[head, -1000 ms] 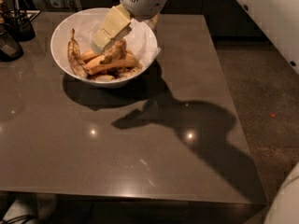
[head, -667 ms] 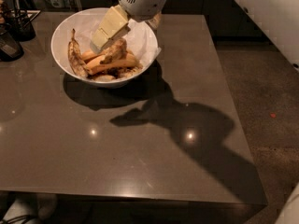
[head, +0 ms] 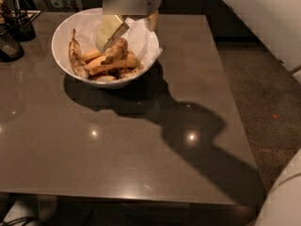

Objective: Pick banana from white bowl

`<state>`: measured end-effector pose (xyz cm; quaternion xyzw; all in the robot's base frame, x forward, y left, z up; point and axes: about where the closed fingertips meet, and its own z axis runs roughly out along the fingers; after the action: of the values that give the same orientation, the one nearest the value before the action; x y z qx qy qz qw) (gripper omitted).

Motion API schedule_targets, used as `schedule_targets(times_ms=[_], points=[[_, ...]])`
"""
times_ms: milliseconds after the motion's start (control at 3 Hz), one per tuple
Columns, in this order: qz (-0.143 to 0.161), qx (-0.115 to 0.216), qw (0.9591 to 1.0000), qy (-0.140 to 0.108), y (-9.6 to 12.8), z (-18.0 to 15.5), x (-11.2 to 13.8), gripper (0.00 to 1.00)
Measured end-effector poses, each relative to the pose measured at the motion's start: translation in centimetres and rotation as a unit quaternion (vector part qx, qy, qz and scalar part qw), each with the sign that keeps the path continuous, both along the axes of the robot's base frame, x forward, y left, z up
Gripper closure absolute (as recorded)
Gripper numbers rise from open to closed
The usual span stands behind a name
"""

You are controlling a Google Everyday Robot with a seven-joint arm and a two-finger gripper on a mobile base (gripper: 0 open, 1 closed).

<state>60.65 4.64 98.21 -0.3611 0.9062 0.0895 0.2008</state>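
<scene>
The white bowl (head: 59, 36) stands at the table's back left, lined with crumpled white paper. In it the stubby tan-brown mottled banana (head: 117, 51) is tilted up on top of two yellow-orange bananas (head: 110, 66). A thin blackened banana (head: 75, 58) lies along the left wall. My gripper (head: 112, 37) reaches down into the bowl from the top of the view. Its pale fingers (head: 107, 32) are open at the mottled banana's upper end.
The dark glossy table (head: 141, 140) spreads out in front of the bowl. A black holder (head: 19, 25) and a dark object (head: 7, 44) stand at the far left. Speckled floor (head: 263, 88) lies to the right, and a white body part (head: 282, 201) sits at the lower right.
The gripper has shifted slightly left and down in the bowl. The mottled banana stays at its fingertips. The bowl has not moved.
</scene>
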Motion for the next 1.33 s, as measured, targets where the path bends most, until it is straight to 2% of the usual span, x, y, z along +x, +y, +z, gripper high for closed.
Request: schedule_targets(times_ms=[333, 667, 1333], points=[[0.006, -0.017, 0.9998, 0.005, 1.1, -0.3, 0.4, 0.14], [-0.001, -0.026, 0.9996, 0.010, 1.6, -0.6, 1.2, 0.18], [0.004, -0.025, 0.9988, 0.042, 2.6, -1.4, 2.5, 0.24]])
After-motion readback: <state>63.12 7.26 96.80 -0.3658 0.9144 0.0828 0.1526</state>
